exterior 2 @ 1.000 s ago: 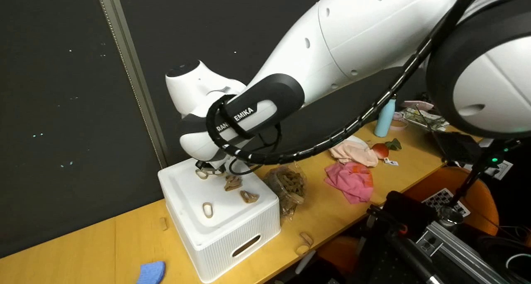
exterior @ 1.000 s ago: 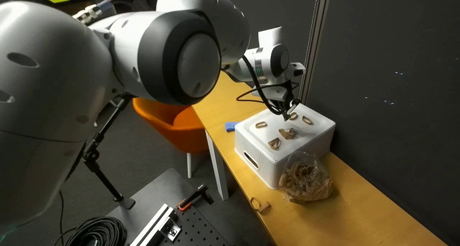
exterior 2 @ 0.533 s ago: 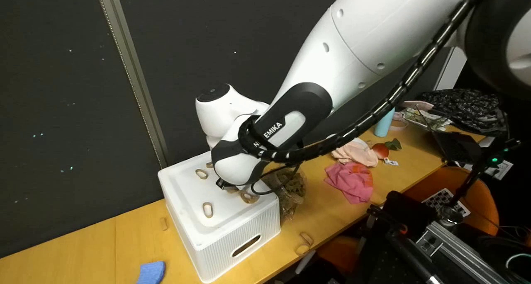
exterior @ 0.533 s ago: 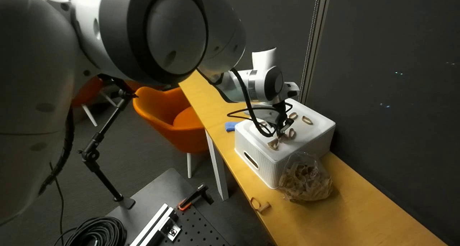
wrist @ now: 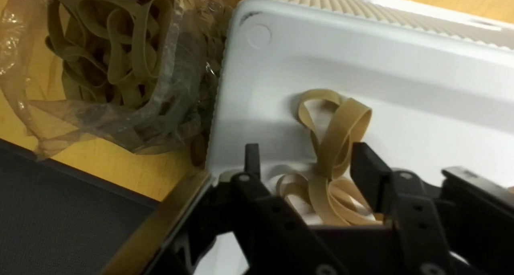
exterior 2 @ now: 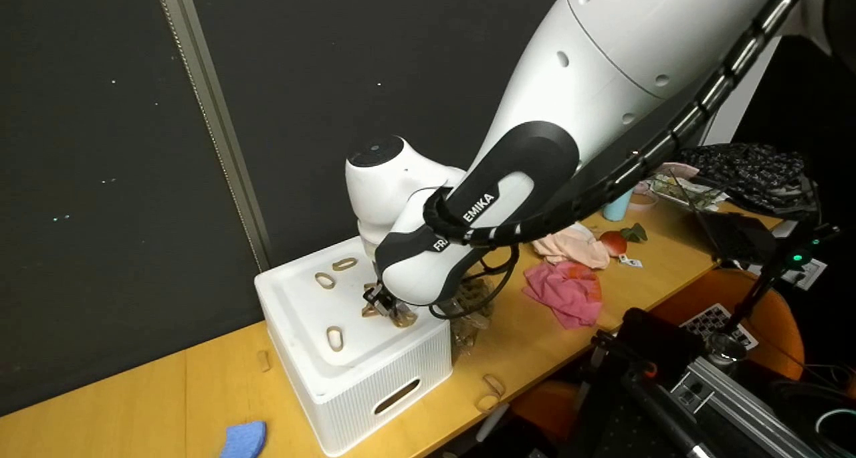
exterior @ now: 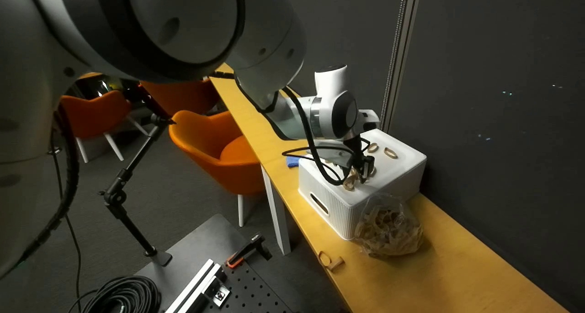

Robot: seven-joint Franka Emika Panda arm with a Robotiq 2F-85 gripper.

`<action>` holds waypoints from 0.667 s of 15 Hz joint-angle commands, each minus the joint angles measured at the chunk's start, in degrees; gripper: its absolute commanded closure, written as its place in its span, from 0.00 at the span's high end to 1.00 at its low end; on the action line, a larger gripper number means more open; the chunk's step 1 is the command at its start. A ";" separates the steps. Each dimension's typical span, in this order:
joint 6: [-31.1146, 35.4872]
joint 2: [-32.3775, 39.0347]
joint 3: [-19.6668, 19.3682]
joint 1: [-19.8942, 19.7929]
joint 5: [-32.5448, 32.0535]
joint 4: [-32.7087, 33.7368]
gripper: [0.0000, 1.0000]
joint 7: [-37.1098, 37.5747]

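On top of the white box (wrist: 257, 90), tan bands (wrist: 335, 142) lie clustered between and beyond the fingers (wrist: 367, 178), which stand spread apart; beside the box on the table (exterior: 461, 262), a clear plastic bag (wrist: 158, 114) holds a tangled heap of similar bands (wrist: 114, 64)

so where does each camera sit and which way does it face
In an exterior view: high, close by the arm, which fills the upper left; looks down along the table to the white box.
In an exterior view: high, lettered forearm slanting from upper right; looks down on the box, pink cloth at picture right.
Wrist view: mounted by the hand, looking down past its parted fingers at rubber bands on the box.
Both exterior views share the hand; all three share box and clear bag.
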 commanded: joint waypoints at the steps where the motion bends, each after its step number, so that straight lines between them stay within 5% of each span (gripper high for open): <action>1: 5.08 -1.05 0.29 -0.60 -1.17 -2.57 0.93 -3.38; 6: 13.15 -2.79 4.56 -4.29 0.70 -5.93 1.00 -14.73; 10: 15.55 -5.28 15.81 -14.95 7.18 -9.26 1.00 -28.68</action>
